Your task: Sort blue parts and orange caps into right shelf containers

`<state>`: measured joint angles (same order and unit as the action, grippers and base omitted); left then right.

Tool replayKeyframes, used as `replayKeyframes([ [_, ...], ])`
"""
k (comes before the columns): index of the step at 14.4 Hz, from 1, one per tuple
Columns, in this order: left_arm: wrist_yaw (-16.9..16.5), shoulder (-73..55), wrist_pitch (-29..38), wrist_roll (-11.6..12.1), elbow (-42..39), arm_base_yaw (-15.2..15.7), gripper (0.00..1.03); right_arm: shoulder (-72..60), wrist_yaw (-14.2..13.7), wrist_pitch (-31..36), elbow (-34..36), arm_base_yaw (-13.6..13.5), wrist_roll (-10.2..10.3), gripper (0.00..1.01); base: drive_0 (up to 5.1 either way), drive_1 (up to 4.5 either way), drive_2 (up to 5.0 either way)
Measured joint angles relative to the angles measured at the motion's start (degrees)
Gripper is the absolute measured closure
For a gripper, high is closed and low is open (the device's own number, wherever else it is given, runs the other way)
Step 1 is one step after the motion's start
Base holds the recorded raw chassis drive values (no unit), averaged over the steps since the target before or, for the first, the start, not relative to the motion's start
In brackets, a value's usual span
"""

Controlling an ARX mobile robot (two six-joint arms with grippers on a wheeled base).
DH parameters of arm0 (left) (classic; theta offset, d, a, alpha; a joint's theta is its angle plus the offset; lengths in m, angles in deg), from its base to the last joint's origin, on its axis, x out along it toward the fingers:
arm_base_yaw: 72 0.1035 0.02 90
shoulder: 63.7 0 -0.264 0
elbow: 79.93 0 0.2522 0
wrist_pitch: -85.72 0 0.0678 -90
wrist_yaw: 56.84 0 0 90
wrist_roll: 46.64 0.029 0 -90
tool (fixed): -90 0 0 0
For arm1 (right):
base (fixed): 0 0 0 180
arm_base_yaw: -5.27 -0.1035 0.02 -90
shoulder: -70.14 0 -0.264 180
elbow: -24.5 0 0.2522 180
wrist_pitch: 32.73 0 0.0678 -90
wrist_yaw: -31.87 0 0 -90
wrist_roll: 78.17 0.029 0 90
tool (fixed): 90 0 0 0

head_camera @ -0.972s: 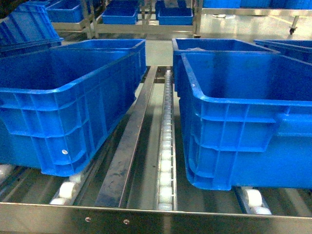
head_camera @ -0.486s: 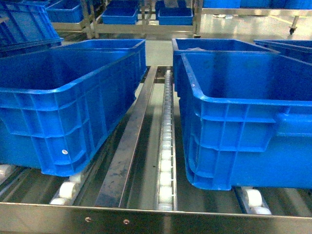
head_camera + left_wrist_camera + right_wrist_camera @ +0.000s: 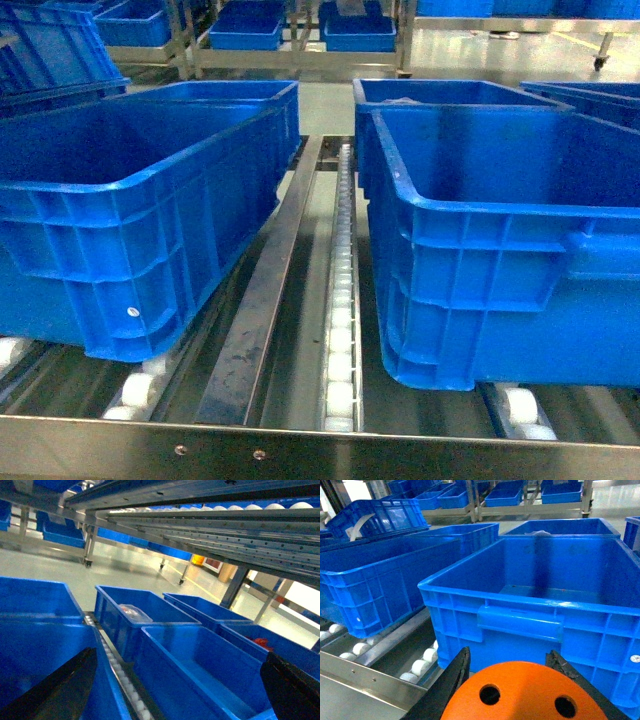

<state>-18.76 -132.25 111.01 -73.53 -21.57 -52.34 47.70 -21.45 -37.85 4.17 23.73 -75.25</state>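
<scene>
Orange cap (image 3: 527,692) at bottom centre of the right wrist view, flat top facing the camera, 2 small round holes visible; printing on the side not in view. Clamped between the 2 dark fingers (image 3: 447,682) of the right gripper (image 3: 512,680), jaws closed against either side of the cap. Held in front of and below the near rim of a large blue crate (image 3: 540,587), apart from it; not inside.

Crate interior bare along the visible floor and walls. Moulded handle bar (image 3: 520,620) on the near wall, ribbed panels either side. Second crate (image 3: 380,580) to the left on the same level, tilted slightly, with white rollers (image 3: 420,665) and a steel rail (image 3: 365,675) beneath.

Head view: right front crate (image 3: 500,250) and left front crate (image 3: 130,220) on the roller shelf, separated by a metal divider strip (image 3: 270,290) and a line of white rollers (image 3: 340,300). 2 further crates (image 3: 440,95) directly behind. Neither gripper nor cap visible from the head camera.

Left gripper (image 3: 175,690): 2 black fingertips (image 3: 60,690) at the lower corners of the left wrist view, spread wide, nothing between them. Below an upper roller rack (image 3: 210,515), looking over several blue crates (image 3: 190,670); a clear packet (image 3: 135,612) in the rear one, a red item (image 3: 260,642) in another, too small to identify.
</scene>
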Motion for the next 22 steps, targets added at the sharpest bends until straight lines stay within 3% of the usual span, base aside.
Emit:
replayKeyframes([
  [3, -3.7, 4.0, -5.2, 0.4, -4.1, 0.0, 0.05, 0.0, 0.0, 0.0, 0.0, 0.0, 0.0, 0.60, 0.0, 0.00, 0.0],
  [7, -6.9, 7.6, -6.3, 1.9, -6.5, 0.5, 0.05, 0.0, 0.0, 0.0, 0.0, 0.0, 0.0, 0.60, 0.0, 0.00, 0.0],
  [12, -7.3, 8.0, -5.6, 2.7, -7.5, 0.8, 0.05, 0.0, 0.0, 0.0, 0.0, 0.0, 0.0, 0.60, 0.0, 0.00, 0.0],
  [13, 3.6, 10.4, -13.8, 6.8, -7.6, -1.6, 0.12, 0.0, 0.0, 0.0, 0.0, 0.0, 0.0, 0.60, 0.0, 0.00, 0.0],
  [14, 20.2, 16.0, -18.1, 14.6, -12.3, -5.7, 0.27, 0.0, 0.0, 0.0, 0.0, 0.0, 0.0, 0.60, 0.0, 0.00, 0.0],
  [15, 31.9, 19.6, -16.4, 20.8, -17.2, -8.2, 0.41, 0.0, 0.0, 0.0, 0.0, 0.0, 0.0, 0.60, 0.0, 0.00, 0.0],
  [16, 39.9, 21.5, -15.1, 23.7, -20.9, -9.2, 0.56, 0.0, 0.0, 0.0, 0.0, 0.0, 0.0, 0.60, 0.0, 0.00, 0.0],
  [17, 43.3, 24.6, -14.4, 25.3, -26.2, -10.8, 0.76, 0.0, 0.0, 0.0, 0.0, 0.0, 0.0, 0.60, 0.0, 0.00, 0.0],
  [18, 44.1, 26.9, -13.6, 25.9, -28.8, -12.5, 0.92, 0.0, 0.0, 0.0, 0.0, 0.0, 0.0, 0.60, 0.0, 0.00, 0.0],
  [19, 45.0, 28.7, -13.3, 25.9, -30.4, -13.0, 1.01, 0.0, 0.0, 0.0, 0.0, 0.0, 0.0, 0.60, 0.0, 0.00, 0.0],
  [21, 46.6, 32.0, -13.5, 26.0, -33.9, -14.4, 1.01, 0.0, 0.0, 0.0, 0.0, 0.0, 0.0, 0.60, 0.0, 0.00, 0.0],
  [22, 50.2, 33.6, -14.1, 26.0, -35.3, -17.2, 1.01, 0.0, 0.0, 0.0, 0.0, 0.0, 0.0, 0.60, 0.0, 0.00, 0.0],
])
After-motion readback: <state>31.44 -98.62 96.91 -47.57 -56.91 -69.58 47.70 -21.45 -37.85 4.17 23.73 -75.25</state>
